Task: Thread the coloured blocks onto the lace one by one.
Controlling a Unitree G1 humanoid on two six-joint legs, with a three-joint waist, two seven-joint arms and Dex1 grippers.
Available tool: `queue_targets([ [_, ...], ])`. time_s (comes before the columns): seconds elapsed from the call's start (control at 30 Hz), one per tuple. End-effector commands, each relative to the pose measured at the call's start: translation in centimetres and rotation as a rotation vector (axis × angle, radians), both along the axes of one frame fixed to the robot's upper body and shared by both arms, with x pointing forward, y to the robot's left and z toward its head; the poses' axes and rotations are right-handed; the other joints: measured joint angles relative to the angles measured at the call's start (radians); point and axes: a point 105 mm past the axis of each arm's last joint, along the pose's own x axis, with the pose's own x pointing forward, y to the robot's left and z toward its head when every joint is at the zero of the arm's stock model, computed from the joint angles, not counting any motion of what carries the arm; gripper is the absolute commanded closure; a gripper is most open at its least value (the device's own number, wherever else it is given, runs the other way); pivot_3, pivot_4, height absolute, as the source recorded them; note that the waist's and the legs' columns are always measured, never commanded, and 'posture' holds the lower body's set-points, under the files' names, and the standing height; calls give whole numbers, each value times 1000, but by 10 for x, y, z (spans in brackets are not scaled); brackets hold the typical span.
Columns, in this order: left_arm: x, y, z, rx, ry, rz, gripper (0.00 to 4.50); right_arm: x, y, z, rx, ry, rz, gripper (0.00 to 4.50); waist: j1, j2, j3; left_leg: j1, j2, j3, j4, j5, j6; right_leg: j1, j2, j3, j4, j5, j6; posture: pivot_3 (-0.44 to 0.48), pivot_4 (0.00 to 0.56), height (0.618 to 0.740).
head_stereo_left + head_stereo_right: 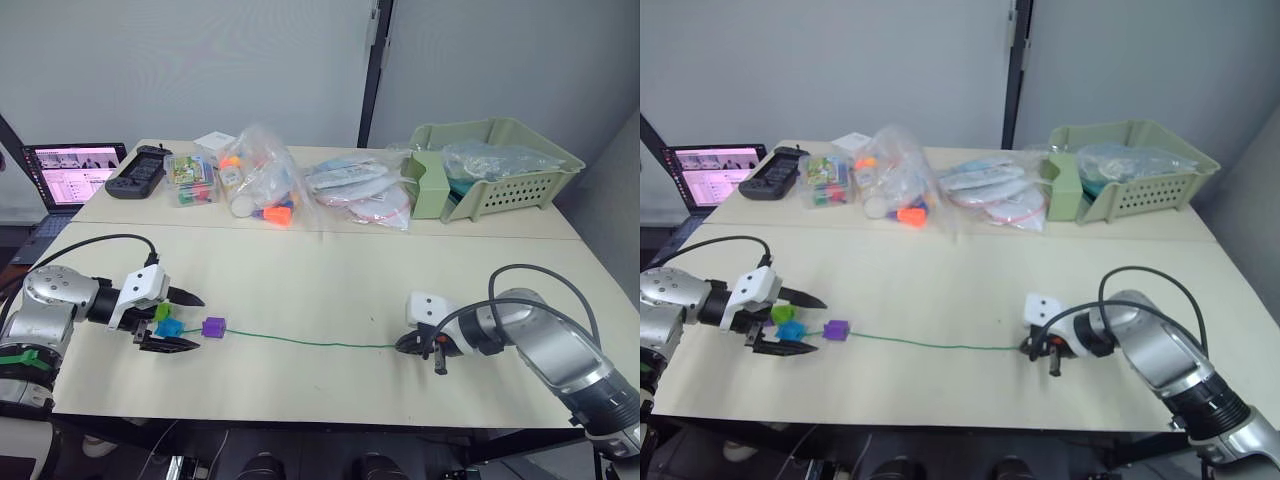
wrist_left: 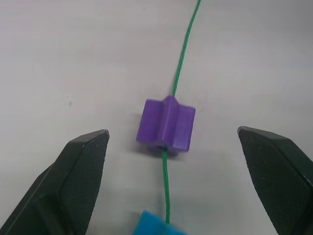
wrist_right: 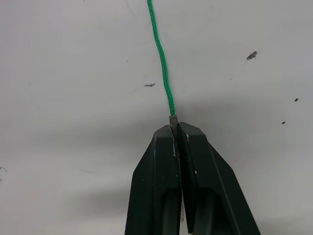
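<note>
Both arms are silver-grey metal tubes with black joints. Each wrist ends in a white plastic block, and out of that comes a tool with two pointed black fingers: the left tool [image 1: 172, 321], the right tool [image 3: 177, 128]. The finger surface looks matte and slightly grainy. Thick black cables loop over both forearms, and there's a green band on the left arm.

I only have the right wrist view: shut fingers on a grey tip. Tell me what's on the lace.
Observer: A purple block is threaded on the lace, near the left gripper.
Operator: Report that gripper's state.
Observer: Open, its fingers either side of the purple block without touching it.
Operator: List other blocks there.
Observer: A blue block and a lime green block sit just left of the purple one, between the fingers.
</note>
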Motion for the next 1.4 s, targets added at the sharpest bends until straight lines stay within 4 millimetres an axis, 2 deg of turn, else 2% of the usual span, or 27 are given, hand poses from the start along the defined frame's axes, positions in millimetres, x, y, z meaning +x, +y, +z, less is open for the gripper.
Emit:
queue_targets([
  [0.03,1,-5,14,33,-44,-25,48,2,3,7,0,-37,11,4500,-1,0,0,0,0,0,0,0,0,0,0,0,0,0,0,0,150,732],
  [0.23,2,-13,7,187,-55,-62,48,-1,3,7,1,-28,10,4500,-1,0,0,0,0,0,0,0,0,0,0,0,0,0,0,0,150,732],
  [0.33,9,-12,4,296,-90,-41,48,-2,1,7,-3,-22,8,4500,-1,0,0,0,0,0,0,0,0,0,0,0,0,0,0,0,150,732],
  [0.5,12,-34,2,358,-105,-96,48,-4,2,6,-1,-19,0,4500,3,0,0,-1,0,0,0,0,0,0,0,0,0,0,0,0,150,732],
  [0.73,11,-39,-9,455,-88,-128,48,-4,1,6,-2,-21,-12,4500,0,0,0,0,0,-1,0,0,0,0,1,0,0,0,0,0,150,732],
  [0.97,12,-44,-8,481,-77,-141,2202,-4,0,5,-2,-24,-21,4500,-1,0,0,0,0,-1,1,0,0,0,1,0,0,0,0,0,150,732],
  [1.07,12,-31,-12,562,-81,-146,3108,-4,0,6,-2,-23,-23,4500,-1,0,0,0,0,-1,1,0,0,0,1,0,0,0,0,0,150,732],
  [1.23,13,-25,-7,558,-77,-130,3111,-5,-2,6,-5,-21,-28,4500,-3,0,0,0,0,-1,1,0,0,0,1,0,0,0,0,0,150,732],
  [1.4,20,12,2,673,-98,-50,3111,-5,-23,5,-44,-13,-66,4500,-3,0,0,0,0,-1,1,0,0,0,1,0,0,0,0,0,150,732],
])
